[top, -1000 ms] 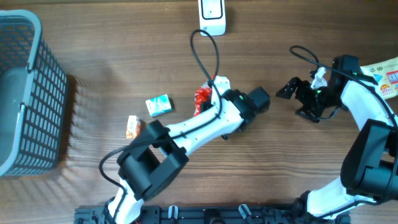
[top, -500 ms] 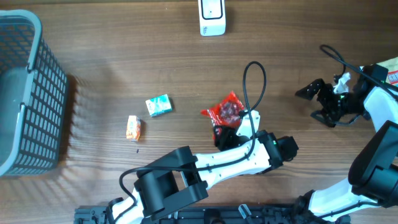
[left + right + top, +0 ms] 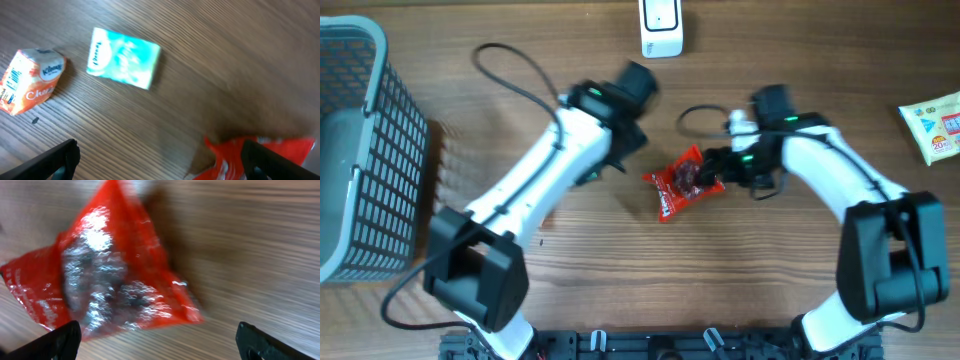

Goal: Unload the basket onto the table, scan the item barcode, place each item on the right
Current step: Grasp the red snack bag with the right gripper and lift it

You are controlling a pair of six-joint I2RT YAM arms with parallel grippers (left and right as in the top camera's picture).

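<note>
Gaping wide, your left gripper [image 3: 160,150] and right gripper [image 3: 157,332] gripped nothing; red packet [image 3: 110,275] lay before the right fingers [image 3: 55,341], teal box [image 3: 123,58] before the left.

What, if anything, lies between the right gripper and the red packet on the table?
Nothing visible does. The right gripper is open just beside the red packet. The right wrist view shows only bare wooden table between its fingertips and the packet.
</note>
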